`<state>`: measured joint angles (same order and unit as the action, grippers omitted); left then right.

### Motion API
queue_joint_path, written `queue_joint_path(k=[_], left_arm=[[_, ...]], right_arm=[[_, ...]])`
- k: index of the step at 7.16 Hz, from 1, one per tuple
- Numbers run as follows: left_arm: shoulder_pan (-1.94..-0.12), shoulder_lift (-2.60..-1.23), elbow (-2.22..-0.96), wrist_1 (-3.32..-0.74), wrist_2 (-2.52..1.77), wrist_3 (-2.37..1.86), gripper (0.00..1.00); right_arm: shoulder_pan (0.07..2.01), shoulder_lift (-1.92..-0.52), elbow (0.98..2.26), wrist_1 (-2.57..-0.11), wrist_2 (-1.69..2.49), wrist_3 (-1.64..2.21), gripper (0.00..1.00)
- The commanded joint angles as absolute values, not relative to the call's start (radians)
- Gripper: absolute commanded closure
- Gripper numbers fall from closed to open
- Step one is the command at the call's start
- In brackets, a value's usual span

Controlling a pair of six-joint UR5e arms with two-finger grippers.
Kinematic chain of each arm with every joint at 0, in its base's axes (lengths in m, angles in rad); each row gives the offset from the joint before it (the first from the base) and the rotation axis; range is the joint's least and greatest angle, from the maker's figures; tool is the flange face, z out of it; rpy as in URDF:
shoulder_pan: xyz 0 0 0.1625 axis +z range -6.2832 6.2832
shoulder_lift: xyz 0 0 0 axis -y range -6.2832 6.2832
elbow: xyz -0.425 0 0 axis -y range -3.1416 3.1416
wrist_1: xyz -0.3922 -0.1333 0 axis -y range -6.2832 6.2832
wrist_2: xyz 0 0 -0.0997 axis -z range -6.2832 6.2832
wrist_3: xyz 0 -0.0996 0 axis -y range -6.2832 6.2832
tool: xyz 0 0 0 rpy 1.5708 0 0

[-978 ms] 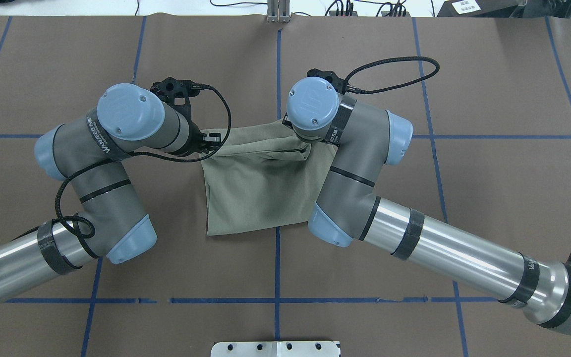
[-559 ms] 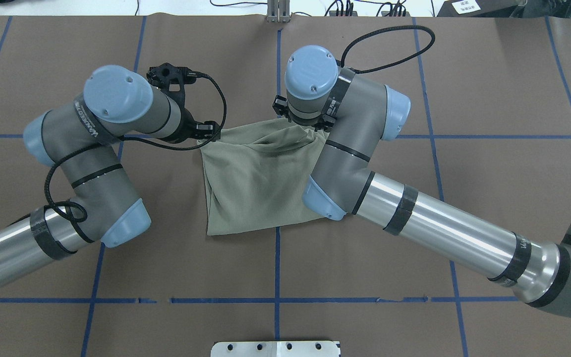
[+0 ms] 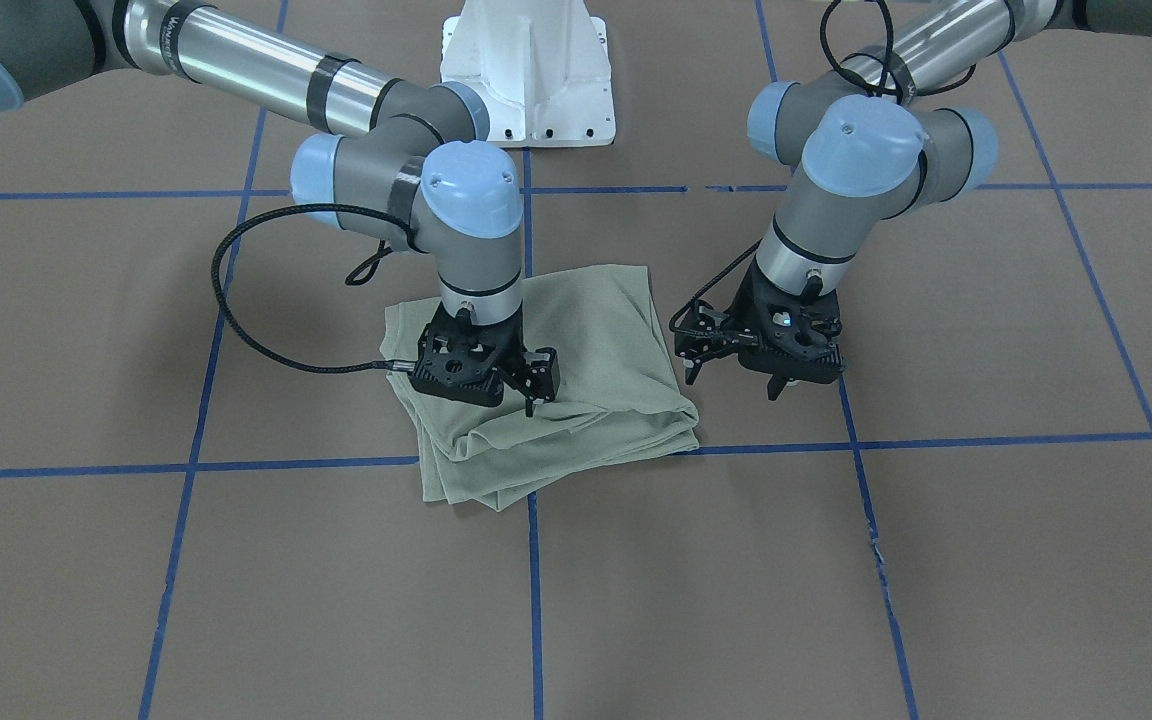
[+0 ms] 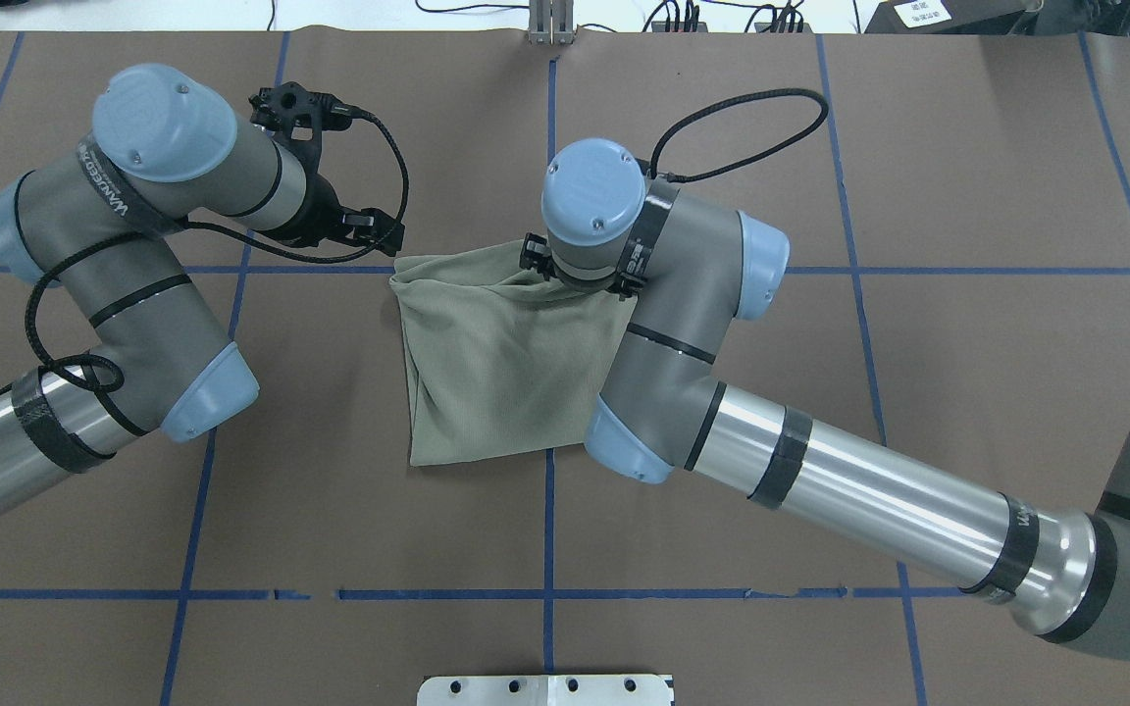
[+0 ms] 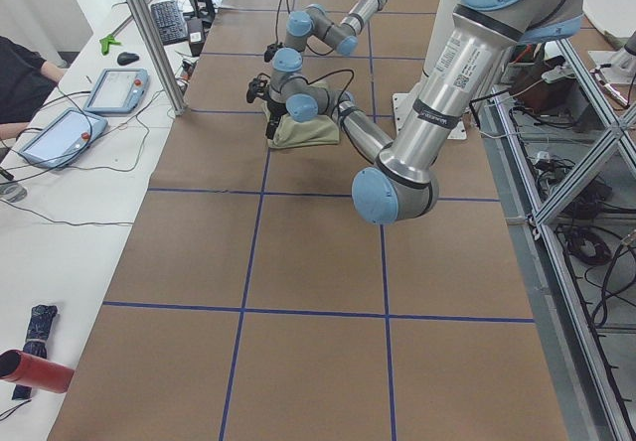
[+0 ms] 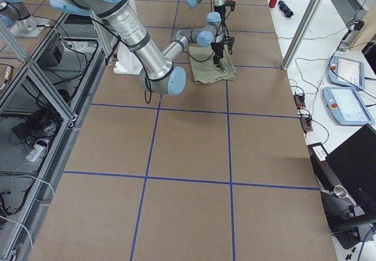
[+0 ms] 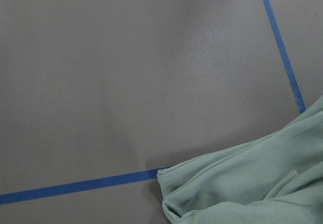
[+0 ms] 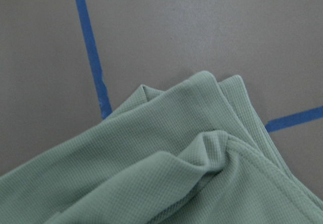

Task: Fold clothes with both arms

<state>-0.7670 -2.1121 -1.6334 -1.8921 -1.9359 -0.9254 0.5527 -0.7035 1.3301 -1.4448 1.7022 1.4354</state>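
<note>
Left gripper: fingers apart, empty, hanging just beside the shirt, over bare table.
Right gripper: over the shirt's edge farthest from the robot, tip at the cloth. Clamped or not, cannot tell.
Shirt: folded bundle mid-table, with uneven layered edges.
Handling: probably light, limp knit, likely to sag and slide — pinch corners through all layers.

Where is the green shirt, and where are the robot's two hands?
green shirt (image 4: 501,373): overhead view, middle of the folded cloth.
left hand (image 3: 733,383): front-facing view, midway between its fingertips.
right hand (image 3: 514,398): front-facing view, midway between its fingertips.
</note>
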Motion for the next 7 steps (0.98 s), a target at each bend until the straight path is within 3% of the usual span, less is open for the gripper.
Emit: queue_joint_path(k=[1, 7], left_arm=[[-0.767, -2.109, -1.631, -1.893, -1.936, -0.93, 0.0], [-0.767, -2.109, -1.634, -1.893, -1.936, -0.933, 0.0]], right_arm=[[0.529, -0.706, 1.31, -1.475, 1.667, 1.329, 0.0], [0.708, -0.667, 1.126, -1.48, 1.601, 1.282, 0.0]])
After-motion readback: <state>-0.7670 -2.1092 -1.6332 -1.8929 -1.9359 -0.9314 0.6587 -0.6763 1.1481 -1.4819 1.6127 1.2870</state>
